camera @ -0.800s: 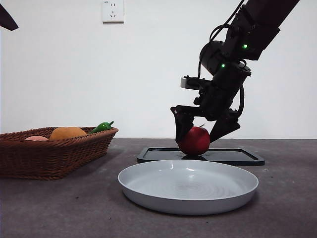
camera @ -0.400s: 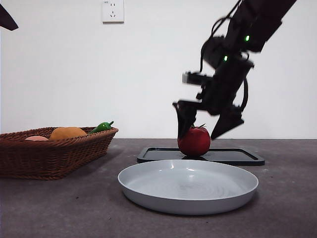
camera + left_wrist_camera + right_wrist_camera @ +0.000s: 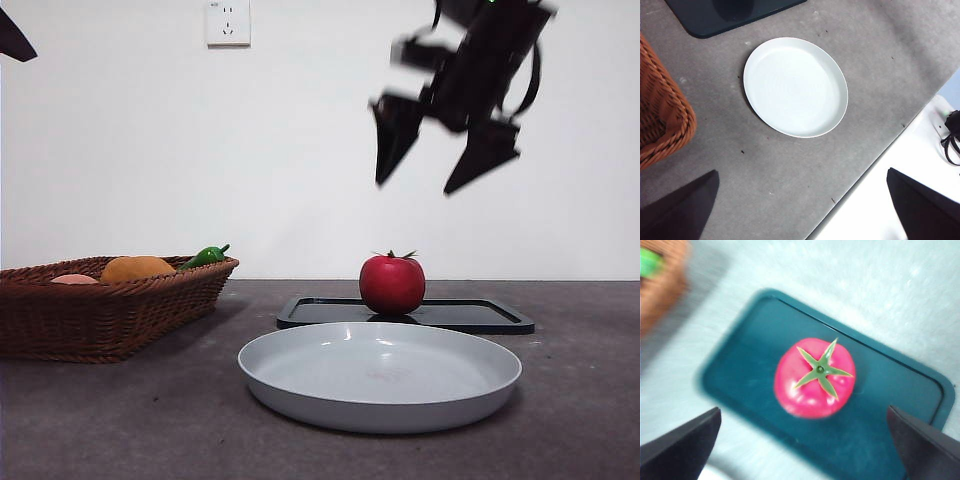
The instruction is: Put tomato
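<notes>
The red tomato [image 3: 392, 284] with a green stem stands upright on the black tray [image 3: 480, 316] behind the plate. It also shows in the right wrist view [image 3: 815, 378], on the dark tray [image 3: 750, 365]. My right gripper [image 3: 447, 150] is open and empty, high above the tomato. My left gripper [image 3: 802, 210] is open and empty, high over the table, with only a black tip [image 3: 14, 38] showing at the front view's top left corner.
A grey plate [image 3: 380, 375] lies in front of the tray; it also shows in the left wrist view [image 3: 795, 86]. A wicker basket [image 3: 100, 305] at the left holds an orange fruit [image 3: 137, 268] and a green pepper [image 3: 205, 256].
My right gripper rose well above the tomato, jaws open. The tomato stays on the tray.
</notes>
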{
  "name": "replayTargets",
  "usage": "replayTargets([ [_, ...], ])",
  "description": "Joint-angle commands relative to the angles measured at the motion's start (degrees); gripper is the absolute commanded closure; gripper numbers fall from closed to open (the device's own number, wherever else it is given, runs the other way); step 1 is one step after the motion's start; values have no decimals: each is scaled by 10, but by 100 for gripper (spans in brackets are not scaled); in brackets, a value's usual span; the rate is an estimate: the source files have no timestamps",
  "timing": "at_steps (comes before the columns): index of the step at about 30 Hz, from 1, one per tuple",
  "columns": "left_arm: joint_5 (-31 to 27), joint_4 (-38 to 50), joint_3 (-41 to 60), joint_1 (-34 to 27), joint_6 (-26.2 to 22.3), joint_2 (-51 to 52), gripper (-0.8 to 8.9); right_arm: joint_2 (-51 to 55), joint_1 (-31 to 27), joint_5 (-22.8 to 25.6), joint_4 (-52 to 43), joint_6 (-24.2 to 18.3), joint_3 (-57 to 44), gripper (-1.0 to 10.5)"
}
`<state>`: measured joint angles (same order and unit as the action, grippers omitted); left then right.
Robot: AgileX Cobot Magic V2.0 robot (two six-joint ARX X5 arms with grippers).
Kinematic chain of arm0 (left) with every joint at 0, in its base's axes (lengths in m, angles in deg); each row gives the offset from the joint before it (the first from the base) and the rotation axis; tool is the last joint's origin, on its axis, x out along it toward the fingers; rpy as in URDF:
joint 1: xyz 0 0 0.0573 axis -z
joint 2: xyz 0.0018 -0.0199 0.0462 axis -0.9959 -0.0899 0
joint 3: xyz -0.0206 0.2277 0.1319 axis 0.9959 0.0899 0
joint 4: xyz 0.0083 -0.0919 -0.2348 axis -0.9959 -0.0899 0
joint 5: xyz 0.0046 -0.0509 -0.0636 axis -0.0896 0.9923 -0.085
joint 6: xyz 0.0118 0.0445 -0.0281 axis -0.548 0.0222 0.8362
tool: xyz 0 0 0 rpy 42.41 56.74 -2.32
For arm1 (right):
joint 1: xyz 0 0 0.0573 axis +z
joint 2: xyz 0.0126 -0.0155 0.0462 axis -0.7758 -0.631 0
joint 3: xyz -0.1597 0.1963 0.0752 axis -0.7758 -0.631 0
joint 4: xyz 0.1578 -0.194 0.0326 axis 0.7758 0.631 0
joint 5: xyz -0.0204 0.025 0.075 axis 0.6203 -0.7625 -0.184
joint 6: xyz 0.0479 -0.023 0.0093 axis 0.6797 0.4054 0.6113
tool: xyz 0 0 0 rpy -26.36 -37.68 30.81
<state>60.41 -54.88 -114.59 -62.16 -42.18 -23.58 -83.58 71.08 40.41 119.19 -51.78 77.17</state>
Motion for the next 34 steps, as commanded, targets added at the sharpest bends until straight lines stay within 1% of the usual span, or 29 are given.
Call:
replayTargets([
  [1, 5, 3, -11, 2, -3, -3, 254, 37, 3, -29, 23, 7, 15, 422],
  [3, 5, 3, -11, 2, -3, -3, 254, 70, 3, -38, 46, 9, 15, 422],
  [7, 5, 3, -11, 2, -3, -3, 254, 123, 3, -40, 100, 9, 14, 422],
  [10, 5, 3, -11, 2, -3, -3, 254, 161, 3, -59, 148, 9, 14, 422],
  [12, 5, 3, -11, 2, -3, -3, 254, 188, 3, -63, 177, 9, 14, 422],
  [17, 5, 3, -11, 2, -3, -3, 254, 255, 3, -67, 214, 9, 3, 422],
  [22, 5, 3, -11, 2, -3, -3, 254, 337, 5, -70, 230, 9, -51, 422],
  [27, 5, 3, -11, 2, -3, -3, 254, 424, 21, -75, 232, 9, -130, 422],
  [34, 5, 3, -11, 2, -3, -3, 254, 502, 44, -127, 245, 10, -242, 422],
])
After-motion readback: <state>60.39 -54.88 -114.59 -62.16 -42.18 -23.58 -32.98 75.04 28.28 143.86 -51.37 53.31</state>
